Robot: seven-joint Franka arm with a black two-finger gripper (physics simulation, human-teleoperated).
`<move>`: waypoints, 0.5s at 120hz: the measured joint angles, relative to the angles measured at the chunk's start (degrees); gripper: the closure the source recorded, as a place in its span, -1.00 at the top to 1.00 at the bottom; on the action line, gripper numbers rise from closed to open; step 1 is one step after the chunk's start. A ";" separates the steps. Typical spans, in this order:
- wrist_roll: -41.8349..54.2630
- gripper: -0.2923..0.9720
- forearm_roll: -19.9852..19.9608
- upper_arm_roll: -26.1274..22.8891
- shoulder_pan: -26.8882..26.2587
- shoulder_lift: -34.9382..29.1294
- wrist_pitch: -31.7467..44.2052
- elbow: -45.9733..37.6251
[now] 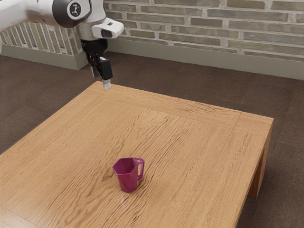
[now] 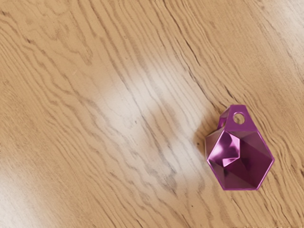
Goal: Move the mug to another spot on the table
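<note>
A magenta faceted mug (image 1: 128, 174) stands upright on the wooden table (image 1: 199, 137), toward the near side, with its handle facing the exterior view's right. From above, the mug (image 2: 240, 156) shows its hollow inside and its handle with a round hole. My gripper (image 1: 100, 81) hangs high over the table's far left edge, well away from the mug, pointing down. Its fingers stand slightly apart and hold nothing.
The table top (image 2: 118, 109) is bare light wood with strong grain. Dark floor surrounds it, and a brick wall (image 1: 213, 23) runs behind. A white railing (image 1: 38, 40) stands at the back left.
</note>
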 joint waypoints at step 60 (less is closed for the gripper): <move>5.32 0.54 -0.82 -2.89 -2.75 0.07 0.25 -3.55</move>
